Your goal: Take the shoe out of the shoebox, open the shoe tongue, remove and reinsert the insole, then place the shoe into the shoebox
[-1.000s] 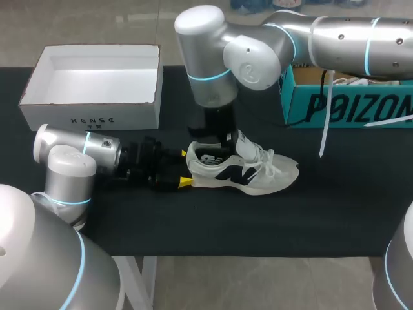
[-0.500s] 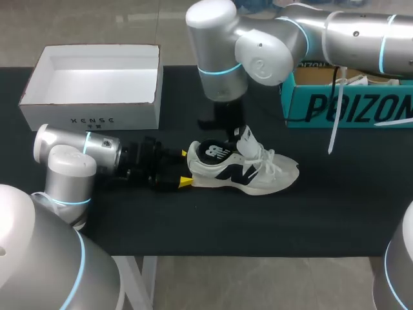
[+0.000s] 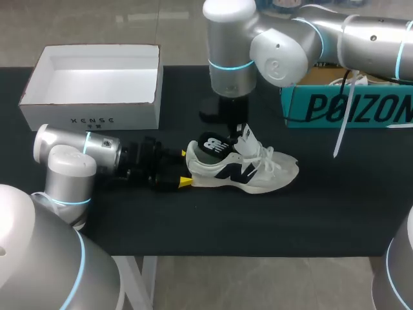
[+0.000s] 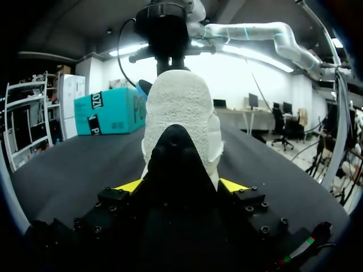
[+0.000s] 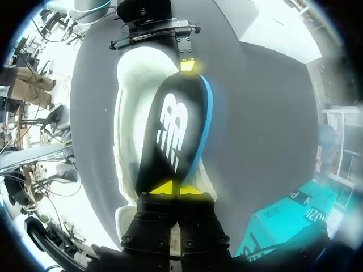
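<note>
Black insole, right end effector pinching, over shoe

The left fingers crowd the shoe heel; table past its toe seems free.

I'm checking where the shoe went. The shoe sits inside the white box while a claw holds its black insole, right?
Not quite. The shoe lies on the black table, apart from the white box, not inside it; the head view shows this. The right claw does hold its black insole.
</note>
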Controlling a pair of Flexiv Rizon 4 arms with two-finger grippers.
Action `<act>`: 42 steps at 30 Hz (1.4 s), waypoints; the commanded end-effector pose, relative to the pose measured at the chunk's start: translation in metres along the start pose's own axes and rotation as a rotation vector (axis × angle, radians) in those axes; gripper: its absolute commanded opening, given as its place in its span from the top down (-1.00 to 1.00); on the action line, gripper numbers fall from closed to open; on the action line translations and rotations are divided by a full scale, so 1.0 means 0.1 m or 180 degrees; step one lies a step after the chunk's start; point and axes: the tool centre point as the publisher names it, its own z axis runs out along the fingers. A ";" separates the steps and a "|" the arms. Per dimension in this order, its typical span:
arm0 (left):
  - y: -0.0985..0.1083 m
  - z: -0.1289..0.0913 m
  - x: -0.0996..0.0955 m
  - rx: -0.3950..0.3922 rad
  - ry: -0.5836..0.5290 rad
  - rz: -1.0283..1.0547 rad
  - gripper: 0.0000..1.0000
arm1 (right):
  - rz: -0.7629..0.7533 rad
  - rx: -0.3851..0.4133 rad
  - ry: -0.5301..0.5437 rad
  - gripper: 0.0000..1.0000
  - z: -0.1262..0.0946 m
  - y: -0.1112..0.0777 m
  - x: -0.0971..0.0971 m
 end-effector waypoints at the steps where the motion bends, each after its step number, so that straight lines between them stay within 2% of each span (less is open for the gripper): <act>1: 0.04 0.04 -0.01 0.0005 -0.0002 0.0005 1.00 | 0.0035 -0.0089 -0.0037 1.00 -0.04 -0.02 -0.04; 7: 0.04 0.04 -0.01 0.0005 -0.0002 0.0005 1.00 | 0.0036 -0.0169 -0.0072 1.00 -0.09 0.02 -0.07; 15: 0.04 0.04 -0.01 0.0005 -0.0002 0.0005 1.00 | 0.0007 -0.0317 -0.0012 1.00 0.01 0.17 -0.06; 24: 0.04 0.04 -0.01 0.0005 -0.0002 0.0005 1.00 | -0.0062 -0.0351 0.0046 1.00 0.08 0.33 -0.06; 32: 0.04 0.04 -0.01 0.0005 -0.0002 0.0005 1.00 | -0.0065 -0.0534 -0.0011 1.00 -0.06 0.44 -0.11; 42: 0.04 0.04 -0.01 0.0005 -0.0002 0.0005 1.00 | 0.0001 -0.0795 -0.0166 1.00 -0.38 0.45 -0.20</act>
